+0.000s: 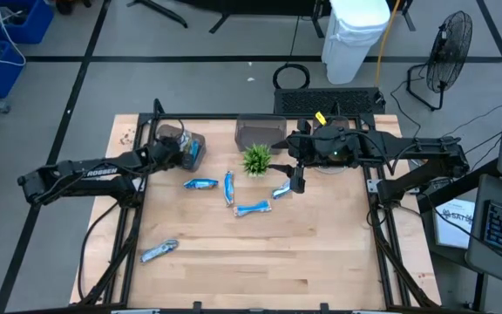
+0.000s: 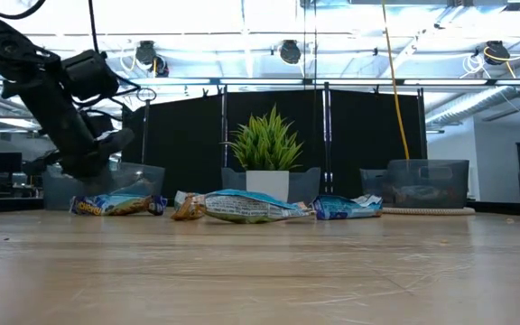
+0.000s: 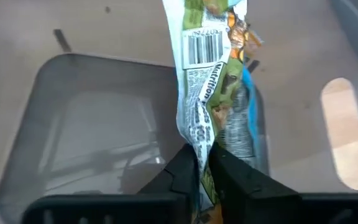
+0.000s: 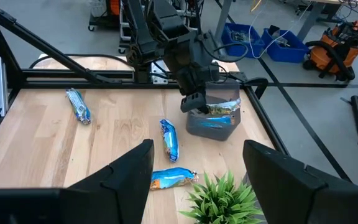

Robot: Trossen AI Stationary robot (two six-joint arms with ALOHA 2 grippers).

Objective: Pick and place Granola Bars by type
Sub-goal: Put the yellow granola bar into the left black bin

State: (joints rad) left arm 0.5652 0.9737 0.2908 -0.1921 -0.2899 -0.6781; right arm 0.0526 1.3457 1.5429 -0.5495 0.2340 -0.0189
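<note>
Over grey bin (image 3: pixel 73 124) | bar (image 3: pixel 205 93) pinched between left jaws

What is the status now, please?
Left gripper shut on green bar over clear bin. Right gripper open above plant. Nothing blocking.

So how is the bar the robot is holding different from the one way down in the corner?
The held bar hangs pinched in the left gripper over a clear bin; the corner bar lies flat on the table, alone. The held bar shows green print, the corner bar blue. Both have shiny wrappers.
</note>
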